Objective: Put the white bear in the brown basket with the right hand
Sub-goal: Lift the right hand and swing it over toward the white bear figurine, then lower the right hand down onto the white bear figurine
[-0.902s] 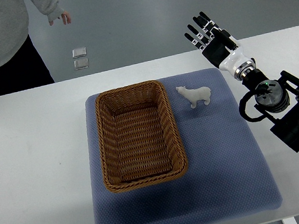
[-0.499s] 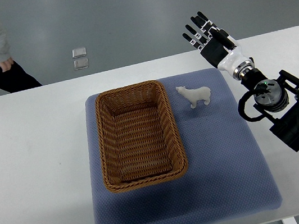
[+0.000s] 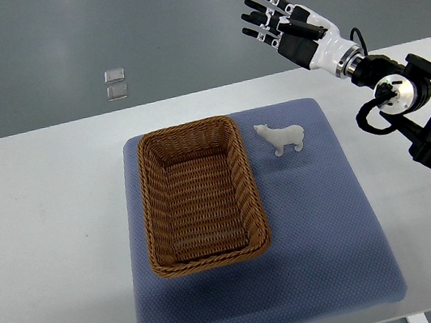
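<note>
Bear: white bear [image 3: 282, 137] stands on blue mat [image 3: 332, 225], at 3 o'clock of brown basket [image 3: 197, 193], just beside rim. Right hand [image 3: 285, 23] at 1 o'clock, fingers spread, empty. Probably light, rigid, smooth; pinch across torso.

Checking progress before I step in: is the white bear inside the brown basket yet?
No, the white bear stands on the blue mat just right of the brown basket, untouched by the right hand.
</note>
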Available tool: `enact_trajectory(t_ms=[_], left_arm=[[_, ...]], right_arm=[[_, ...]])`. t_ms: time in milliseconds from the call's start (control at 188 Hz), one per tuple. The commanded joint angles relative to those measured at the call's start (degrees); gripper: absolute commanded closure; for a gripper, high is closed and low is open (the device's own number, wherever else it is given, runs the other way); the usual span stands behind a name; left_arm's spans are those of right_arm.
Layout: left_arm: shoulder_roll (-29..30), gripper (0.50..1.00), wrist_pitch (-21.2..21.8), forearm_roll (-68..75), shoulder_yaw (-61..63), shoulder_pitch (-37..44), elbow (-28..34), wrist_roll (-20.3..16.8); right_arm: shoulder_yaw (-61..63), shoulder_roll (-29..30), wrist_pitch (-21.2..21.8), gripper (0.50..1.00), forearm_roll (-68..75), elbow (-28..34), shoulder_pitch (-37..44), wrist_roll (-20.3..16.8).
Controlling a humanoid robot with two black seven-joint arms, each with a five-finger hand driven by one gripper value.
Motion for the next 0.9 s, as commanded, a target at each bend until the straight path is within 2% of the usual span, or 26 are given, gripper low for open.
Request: enact_trajectory(t_ms=[0, 69, 202, 249, 318, 398, 600, 748, 897], left_arm=[[0.0, 0.500, 0.0, 0.1, -0.1, 0.0, -0.4, 0.0], [0.0, 0.500, -0.1, 0.1, -0.1, 0.0, -0.6, 0.0], [0.0, 0.500, -0.1, 0.2, 0.0, 0.0, -0.6, 0.1], [0.0, 0.500, -0.1, 0.2, 0.0, 0.0, -0.6, 0.0], [0.0, 0.500, -0.1, 0.2, 0.1, 0.0, -0.6, 0.0], [0.0, 0.500, -0.1, 0.1, 0.1, 0.0, -0.6, 0.0], [0.0, 0.500, -0.1, 0.1, 0.0, 0.0, -0.5, 0.0], [0.0, 0.500, 0.0, 0.1, 0.0, 0.0, -0.3, 0.0], [0.0, 0.500, -0.1, 0.1, 0.0, 0.0, 0.0, 0.0]], right_arm=[[-8.0, -4.5, 0.3, 0.570, -5.0, 0.7, 5.4, -0.6], [-15.2, -7.4, 0.5, 0.570, -8.8, 1.6, 9.8, -2.5], [-33.8, -11.8, 2.5, 0.572, -15.2, 3.6, 22.5, -9.2], [-40.0, -12.0, 3.2, 0.572, -16.4, 3.8, 26.6, -11.6], [-51.0, -12.0, 4.5, 0.572, -18.5, 5.5, 34.4, -17.7], [-57.2, -11.4, 4.6, 0.572, -18.9, 7.3, 40.1, -21.1], [-59.0, -8.9, 3.2, 0.572, -19.2, 7.7, 41.7, -22.1], [-59.1, -6.2, -1.0, 0.572, -19.6, 7.7, 37.5, -21.8], [-59.0, -3.8, -4.7, 0.574, -27.5, 7.1, 33.6, -21.5]])
